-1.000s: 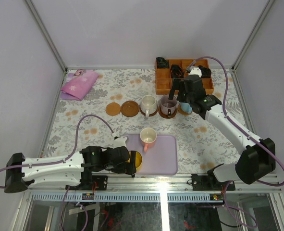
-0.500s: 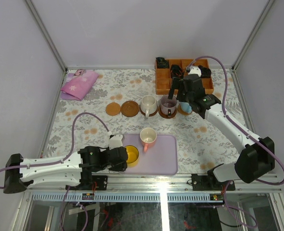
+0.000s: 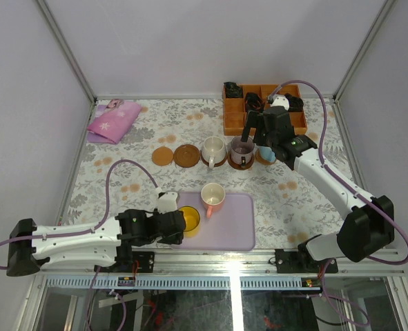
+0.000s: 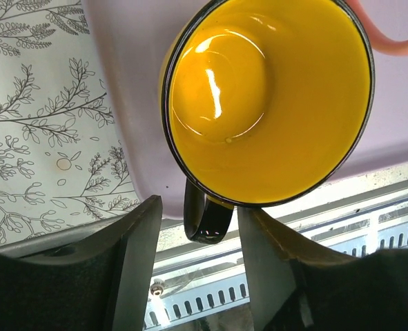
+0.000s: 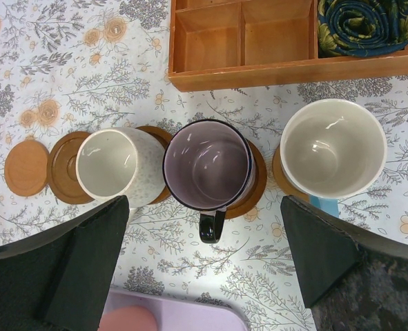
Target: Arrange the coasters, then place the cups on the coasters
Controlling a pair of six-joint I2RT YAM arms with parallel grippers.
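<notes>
A yellow cup [image 3: 188, 221] [image 4: 266, 103] stands at the left end of the lavender tray [image 3: 235, 224]. Its black handle [image 4: 207, 221] lies between the fingers of my left gripper [image 3: 177, 225] [image 4: 200, 207], which is partly closed, with a gap showing on both sides. A pink cup [image 3: 212, 198] sits on the tray too. In a row, the cream cup [image 5: 110, 165], purple cup [image 5: 207, 165] and blue cup [image 5: 333, 147] each rest on a coaster. Two coasters [image 5: 25, 167] [image 5: 62, 169] lie bare at the left. My right gripper [image 3: 257, 138] [image 5: 204, 200] hangs wide open above the purple cup.
An orange-brown compartmented box [image 3: 262, 110] [image 5: 259, 41] with dark rolled items stands behind the row. A pink floral pouch [image 3: 112, 121] lies at the back left. The table's metal rail [image 4: 314, 227] runs just in front of the yellow cup's handle.
My left gripper drew back to the left and its jaws narrowed around the yellow cup's handle. The cup shifted slightly left on the tray. The right arm stayed still.
</notes>
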